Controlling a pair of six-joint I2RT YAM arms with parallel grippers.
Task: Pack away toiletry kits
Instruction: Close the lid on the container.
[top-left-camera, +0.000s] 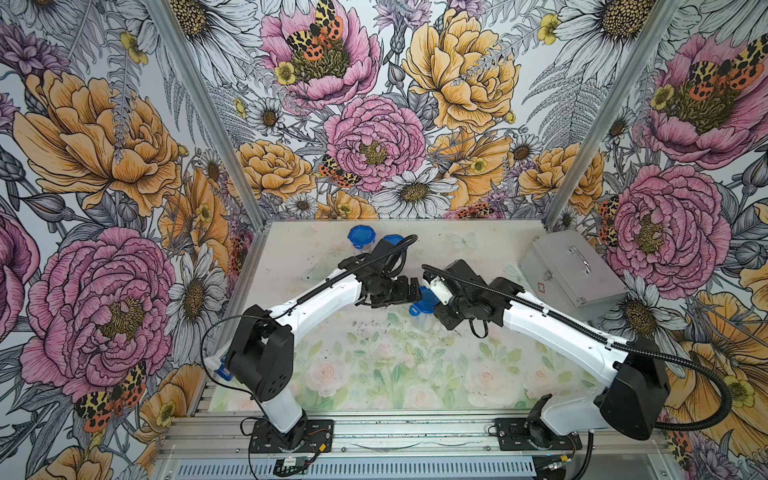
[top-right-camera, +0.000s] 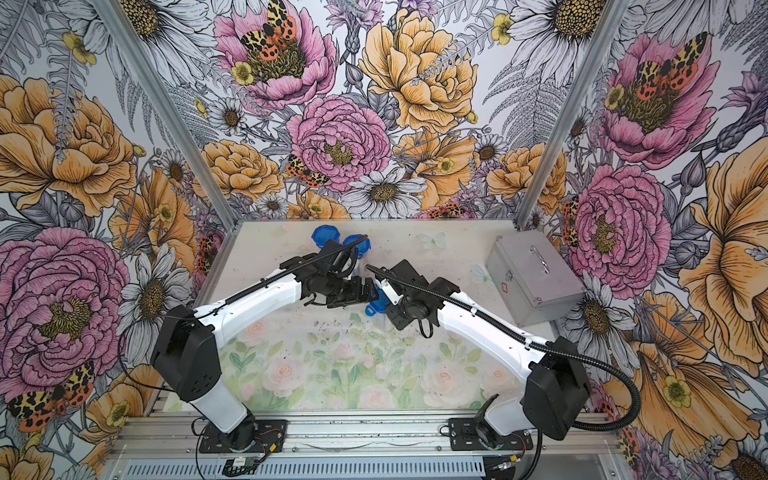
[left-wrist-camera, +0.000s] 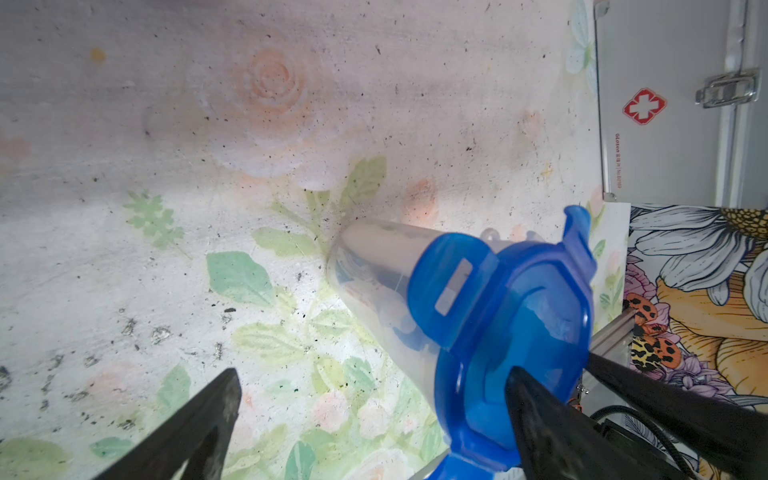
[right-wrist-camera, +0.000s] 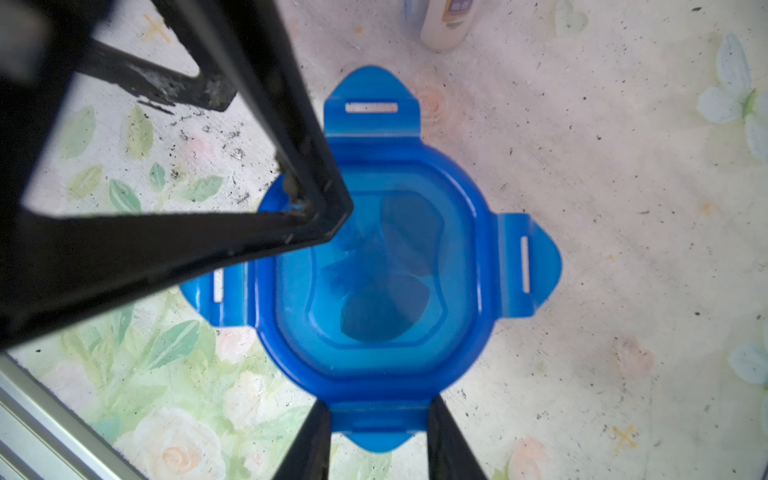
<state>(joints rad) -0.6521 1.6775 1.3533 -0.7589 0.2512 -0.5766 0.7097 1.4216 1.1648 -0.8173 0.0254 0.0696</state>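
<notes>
At the upper left of the table (top-left-camera: 374, 365) in both top views, a lidded cup (top-left-camera: 360, 237) and a second lidded cup (top-left-camera: 392, 241) stand side by side. Their blue lids look compact, with the tabs apparently folded down, so I judge those two kits packed.

Just left of centre, the left gripper (top-left-camera: 411, 291) has its jaws spread wide and holds nothing. In the right wrist view one of its fingers (right-wrist-camera: 307, 199) comes in from the upper left and rests its tip on the rim of the blue lid (right-wrist-camera: 374, 270).

That lid sits on the third cup (left-wrist-camera: 374, 274), which stands upright at mid-table between the two claws. The cup is clear and tapers toward its base. The lid is translucent, a rounded square with four slotted tabs. All four tabs look unlatched, and one sticks upward in the left wrist view. Dark blue shapes show through the lid (contents I cannot identify).

The right gripper (right-wrist-camera: 377, 405), at the bottom centre of its own view, appears closed on the nearest tab, with a finger against each side of it.

At the far right the silver case (top-left-camera: 573, 274) lies shut. No loose items show on the table, so what is left seems to be snapping down this last lid.
</notes>
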